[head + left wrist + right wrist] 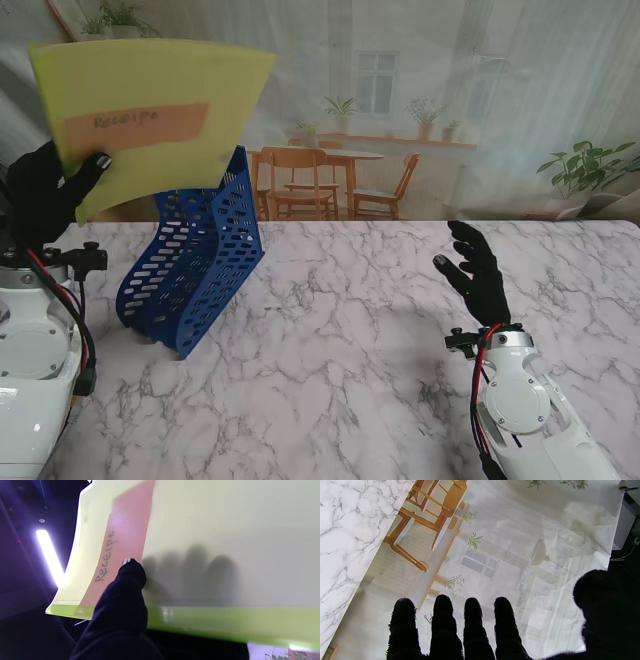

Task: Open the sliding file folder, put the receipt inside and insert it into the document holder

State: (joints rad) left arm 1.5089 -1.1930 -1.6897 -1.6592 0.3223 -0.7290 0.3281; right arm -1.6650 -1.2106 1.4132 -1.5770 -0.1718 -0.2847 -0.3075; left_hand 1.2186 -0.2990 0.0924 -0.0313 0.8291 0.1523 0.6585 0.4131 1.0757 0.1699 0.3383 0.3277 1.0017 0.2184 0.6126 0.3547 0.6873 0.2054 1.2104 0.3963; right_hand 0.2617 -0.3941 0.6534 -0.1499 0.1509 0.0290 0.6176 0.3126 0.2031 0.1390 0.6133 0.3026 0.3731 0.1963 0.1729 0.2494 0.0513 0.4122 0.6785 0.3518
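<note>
My left hand (45, 190) grips the yellow folder (150, 110), seemingly above the blue holder (195, 265); my right hand (478, 272) is empty, fingers spread.

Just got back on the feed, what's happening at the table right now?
The left hand holds the yellow-green translucent file folder up in the air, thumb on the front and fingers behind. The orange receipt slip marked "Receipt" shows through it, so it looks to be inside already. The folder hangs over the blue perforated plastic document holder, which stands on the white marble-pattern table; it is not yet inserted. The right hand is open above the table, holding nothing.
</note>
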